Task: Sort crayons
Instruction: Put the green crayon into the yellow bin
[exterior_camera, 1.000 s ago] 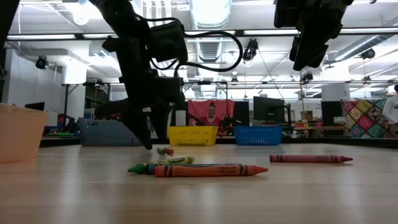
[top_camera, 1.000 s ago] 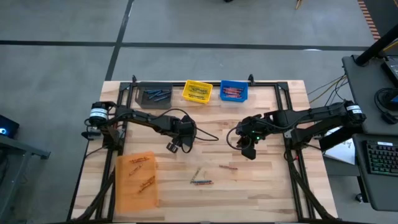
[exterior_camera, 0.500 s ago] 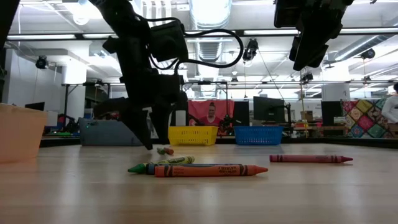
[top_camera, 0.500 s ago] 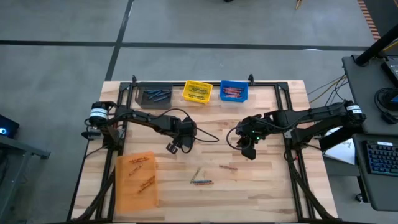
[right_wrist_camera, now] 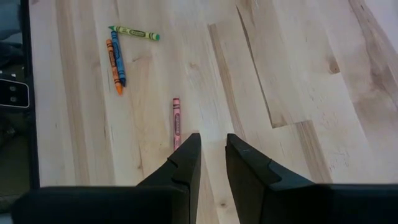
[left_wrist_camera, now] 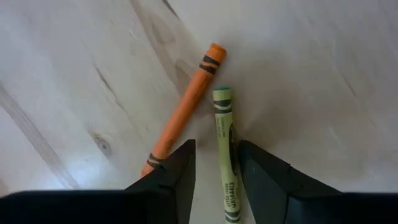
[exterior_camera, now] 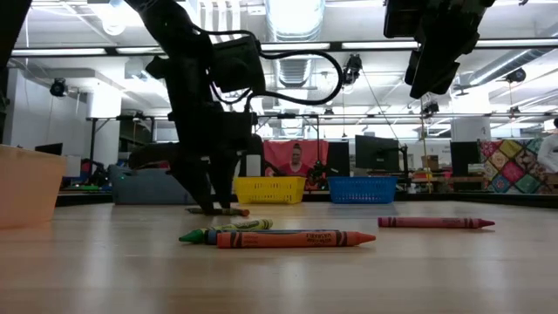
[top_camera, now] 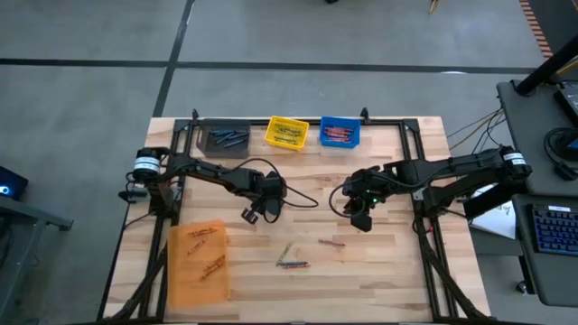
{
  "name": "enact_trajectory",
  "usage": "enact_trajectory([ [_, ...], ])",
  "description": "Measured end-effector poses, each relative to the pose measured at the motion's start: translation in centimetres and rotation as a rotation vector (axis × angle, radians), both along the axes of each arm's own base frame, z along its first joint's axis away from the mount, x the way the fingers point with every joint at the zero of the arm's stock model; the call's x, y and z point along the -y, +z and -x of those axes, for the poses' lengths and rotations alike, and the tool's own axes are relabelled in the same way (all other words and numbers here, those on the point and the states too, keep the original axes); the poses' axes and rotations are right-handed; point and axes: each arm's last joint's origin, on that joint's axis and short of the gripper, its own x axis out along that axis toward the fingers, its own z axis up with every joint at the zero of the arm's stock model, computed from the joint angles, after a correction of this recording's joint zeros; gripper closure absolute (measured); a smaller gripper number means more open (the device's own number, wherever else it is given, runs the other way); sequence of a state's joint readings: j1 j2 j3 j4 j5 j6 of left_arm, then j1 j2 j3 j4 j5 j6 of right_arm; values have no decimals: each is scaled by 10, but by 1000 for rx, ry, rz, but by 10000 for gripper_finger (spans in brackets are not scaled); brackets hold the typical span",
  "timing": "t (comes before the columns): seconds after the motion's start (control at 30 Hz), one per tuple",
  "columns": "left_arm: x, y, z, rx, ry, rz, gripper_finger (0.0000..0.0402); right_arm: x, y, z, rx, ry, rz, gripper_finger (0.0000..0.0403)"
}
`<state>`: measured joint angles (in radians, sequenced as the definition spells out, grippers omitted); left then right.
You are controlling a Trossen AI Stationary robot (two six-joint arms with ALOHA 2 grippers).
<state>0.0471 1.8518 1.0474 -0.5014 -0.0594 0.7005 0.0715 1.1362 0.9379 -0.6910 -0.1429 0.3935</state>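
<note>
We see left gripper point(left_wrist_camera: 214, 171) low over tabletop point(top_camera: 397, 262), jaws narrowly parted, straddling yellow-green crayon point(left_wrist_camera: 225, 149), not clamped; orange crayon point(left_wrist_camera: 185, 107) just beside it. Right gripper point(right_wrist_camera: 211, 158) hangs higher near mid-tabletop, jaws narrowly apart, holding nothing; red crayon point(right_wrist_camera: 176, 122) lies ahead of it. Three more crayons point(right_wrist_camera: 121, 53) lie clustered farther off. Others sit in yellow bin point(top_camera: 287, 133), blue bin point(top_camera: 340, 132), dark tray point(top_camera: 225, 140) and orange bin point(top_camera: 199, 261).

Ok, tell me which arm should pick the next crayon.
Left. Its gripper is down at the table, open fingers either side of the yellow-green crayon, an orange crayon beside. The right gripper hangs high, open, the red crayon ahead of it.
</note>
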Motion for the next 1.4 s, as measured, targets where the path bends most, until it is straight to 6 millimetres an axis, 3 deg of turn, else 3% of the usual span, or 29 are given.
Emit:
enact_trajectory([
  [0.23, 0, 6, 2, 2, 10, 7, 329, 0, 0, 0, 1, 0, 0, 339],
  [0.47, 1, 8, 5, -15, 27, 16, 393, 0, 0, 0, 1, -2, 3, 339],
  [0.6, 1, 13, 10, -36, 44, 11, 396, 0, 0, 0, 1, -2, 4, 339],
  [0.67, 1, 20, 14, -47, 46, 8, 399, 0, 0, 0, 1, -2, 4, 339],
  [0.83, -8, 59, 12, 31, 68, 4, 400, 0, 0, 0, 2, -2, 4, 339],
  [1.0, -33, 102, 4, 131, 82, -30, 401, 0, 0, 0, 1, -2, 4, 339],
  [1.17, -72, 133, -1, 204, 92, -90, 401, 0, 0, 0, 1, -2, 4, 339],
  [1.4, -135, 150, -6, 235, 154, -151, 401, 0, 0, 0, 2, 1, 7, 339],
])
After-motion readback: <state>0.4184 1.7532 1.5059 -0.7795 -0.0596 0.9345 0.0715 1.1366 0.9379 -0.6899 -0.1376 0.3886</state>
